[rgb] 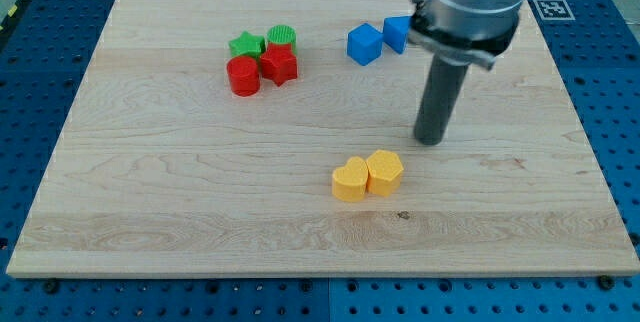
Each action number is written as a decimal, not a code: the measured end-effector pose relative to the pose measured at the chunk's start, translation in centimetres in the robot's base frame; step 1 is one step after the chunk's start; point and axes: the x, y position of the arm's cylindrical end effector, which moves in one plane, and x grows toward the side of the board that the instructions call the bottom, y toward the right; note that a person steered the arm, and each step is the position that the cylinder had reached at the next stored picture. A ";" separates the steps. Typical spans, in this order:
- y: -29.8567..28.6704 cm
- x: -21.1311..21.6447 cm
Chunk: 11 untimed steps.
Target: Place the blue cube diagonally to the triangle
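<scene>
The blue cube sits near the view's top, right of centre. A second blue block, the triangle, lies just to its right, touching or nearly touching it and partly hidden behind the arm. My tip rests on the board below and to the right of both blue blocks, well apart from them, and above and to the right of the yellow blocks.
A cluster at the upper left holds a green star, a green cylinder, a red cylinder and a red star. A yellow heart and a yellow hexagon touch near the centre bottom. The wooden board lies on a blue table.
</scene>
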 end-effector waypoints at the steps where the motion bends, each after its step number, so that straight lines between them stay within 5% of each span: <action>1: 3.2 -2.9; 3: 6.5 -12.5; 5: 3.2 -21.9; 7: -4.8 -19.9; 9: -4.7 -14.1; 11: -6.5 -17.8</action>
